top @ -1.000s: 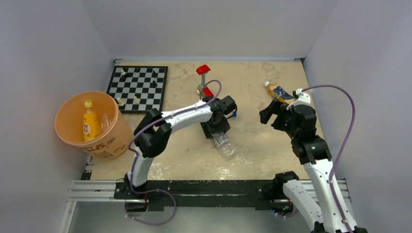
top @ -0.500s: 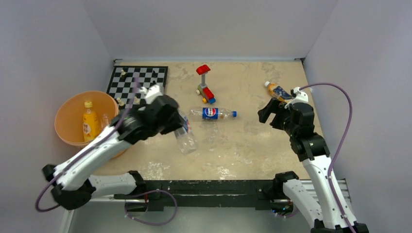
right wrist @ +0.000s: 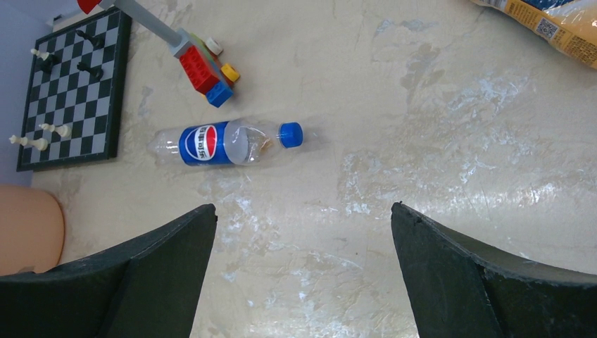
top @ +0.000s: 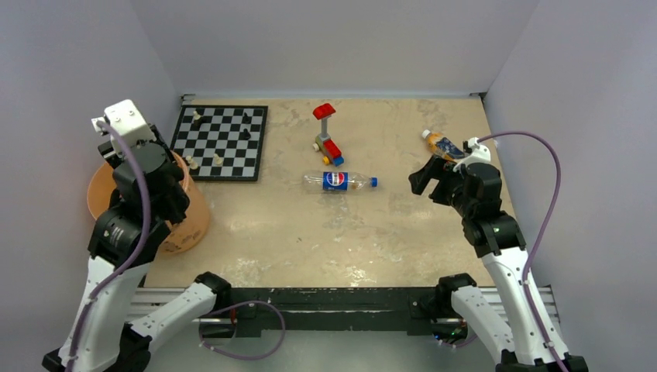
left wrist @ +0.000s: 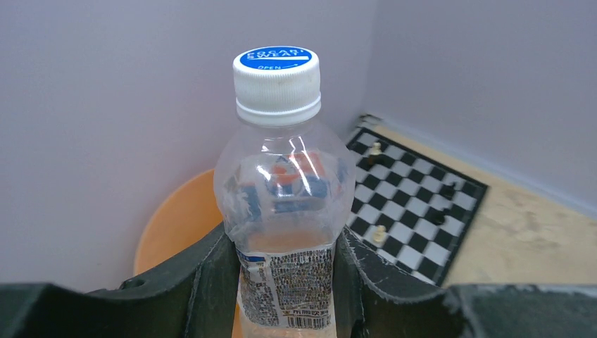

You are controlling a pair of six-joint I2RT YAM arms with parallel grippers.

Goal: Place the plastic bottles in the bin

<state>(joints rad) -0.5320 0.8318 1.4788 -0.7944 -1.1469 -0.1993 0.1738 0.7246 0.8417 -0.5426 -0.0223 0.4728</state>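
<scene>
Two robot arms rise from the near edge of a tan, mottled table (top: 310, 232). On the left side, the left gripper (left wrist: 285, 282) is clamped on a transparent bottle (left wrist: 281, 204), its dark fingers (left wrist: 211, 282) pressing the labelled lower body from both sides. This bottle stands upright in the grip, with a white cap that has a blue top. The peach-orange bin (left wrist: 172, 222) shows just behind and below it. From above, the left arm covers most of the bin, so its inside cannot be seen.

On the right side, the right gripper (right wrist: 303, 211) hangs above bare table with its jaws spread wide and nothing between them. Past it, near the middle of the table, a blue-labelled bottle (right wrist: 225, 143) lies on its side, blue cap pointing right. Just beyond that bottle stands a red, blue and yellow toy brick figure (top: 328, 139). An orange-brown bottle (top: 443, 145) with a white cap lies toward the far right, close beside the right arm. In the far left corner lies a black-and-white chessboard (top: 221, 142) with a few small pieces on it.
</scene>
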